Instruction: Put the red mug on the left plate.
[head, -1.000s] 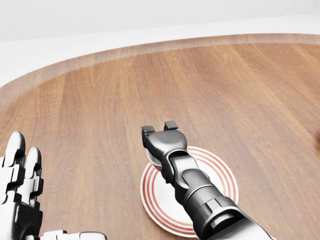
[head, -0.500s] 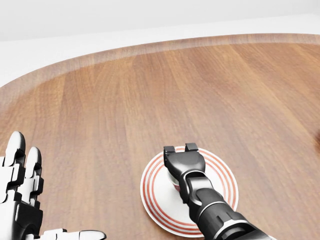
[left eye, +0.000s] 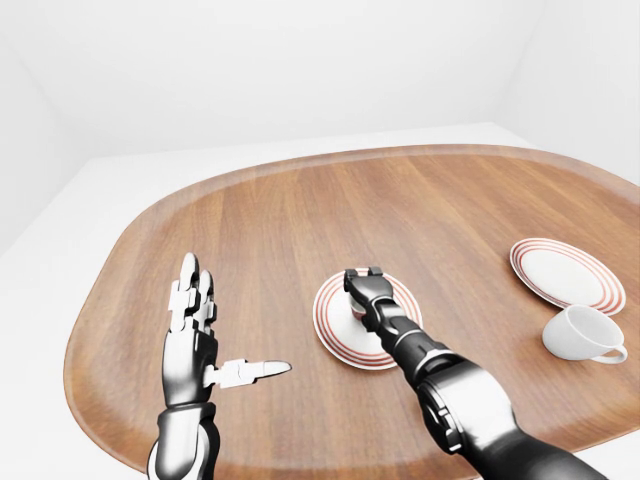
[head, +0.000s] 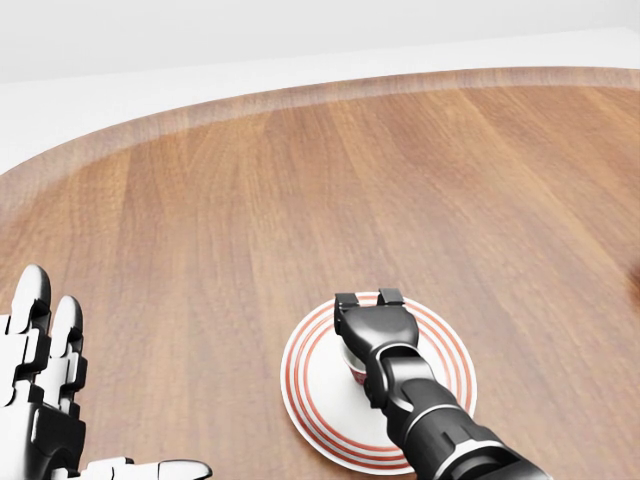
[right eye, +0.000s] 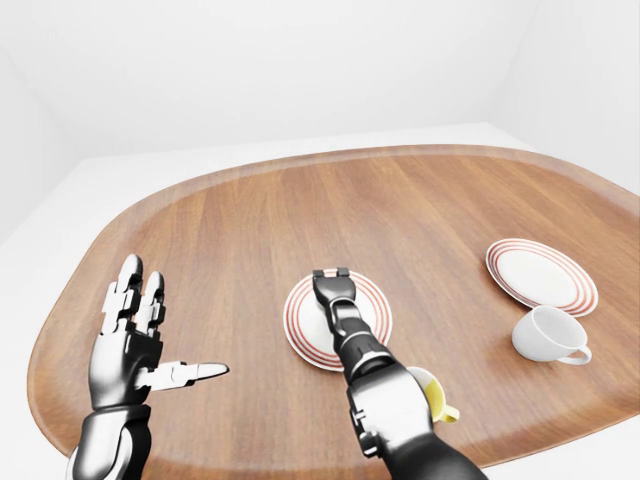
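Left-eye view: right fingers (left eye: 362, 292) around red mug (left eye: 356, 309) on left plate (left eye: 338, 340), grip unclear.

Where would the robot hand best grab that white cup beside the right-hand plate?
Probably round the white cup's rounded body, coming down from above. Its handle sticks out toward the left-eye view's lower right and looks thin for three thick fingers, while the rest of the body is bare. The plate sits close above it in that view, so that side is tighter.
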